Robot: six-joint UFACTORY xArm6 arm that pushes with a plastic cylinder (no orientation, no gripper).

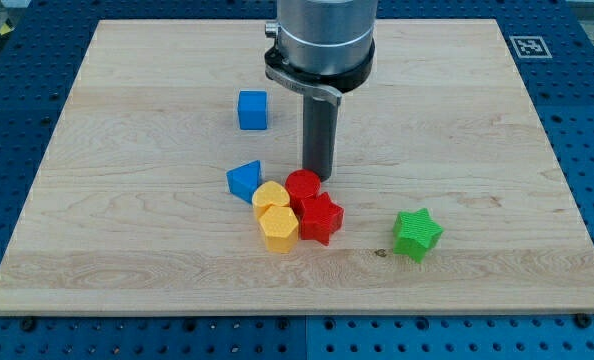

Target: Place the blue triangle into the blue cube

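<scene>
The blue triangle [244,180] lies near the board's middle, at the left end of a cluster of blocks. The blue cube [252,110] stands apart, above the triangle and slightly to its right. My tip [319,177] is at the lower end of the dark rod, just above the red round block [303,187] and to the right of the blue triangle. It looks very close to the red round block; I cannot tell if it touches.
A yellow heart-shaped block [271,196] and a yellow hexagon [278,228] sit below and right of the triangle. A red star [320,217] lies next to them. A green star [416,233] sits alone at the lower right. The wooden board [127,250] rests on a blue table.
</scene>
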